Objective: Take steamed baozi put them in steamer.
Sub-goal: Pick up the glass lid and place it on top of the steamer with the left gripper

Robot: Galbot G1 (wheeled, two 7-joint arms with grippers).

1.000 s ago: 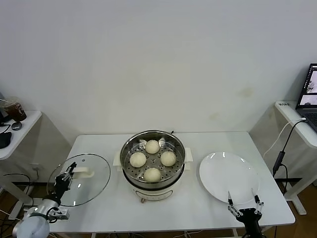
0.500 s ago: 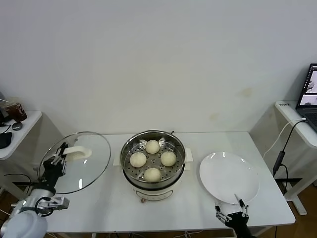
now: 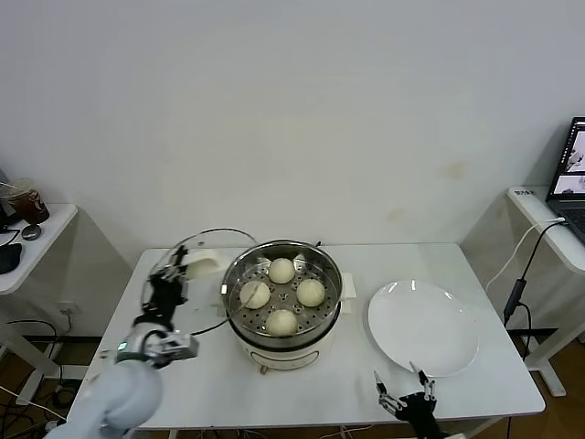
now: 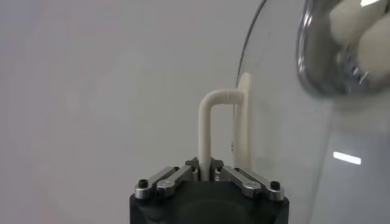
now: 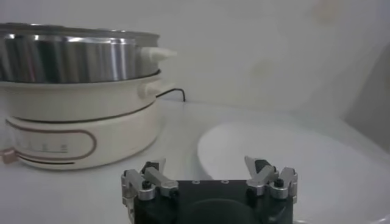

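Observation:
Four cream-white steamed baozi (image 3: 281, 271) lie on the perforated tray inside the steel steamer (image 3: 288, 353) at the table's middle. My left gripper (image 3: 178, 273) is shut on the white handle (image 4: 210, 122) of the round glass lid (image 3: 208, 294). It holds the lid tilted in the air just left of the steamer, with its edge over the steamer's left rim. Through the glass in the left wrist view the steamer (image 4: 317, 79) and baozi (image 4: 350, 24) show. My right gripper (image 3: 402, 401) is open and empty at the table's front edge, in front of the plate.
A flat white plate (image 3: 422, 327) lies right of the steamer; it also shows in the right wrist view (image 5: 286, 164) beside the steamer (image 5: 79, 61). Side desks stand at far left and far right.
My left gripper has lifted the lid off the table's left side and carried it right to the steamer. My right gripper has drifted left along the front edge.

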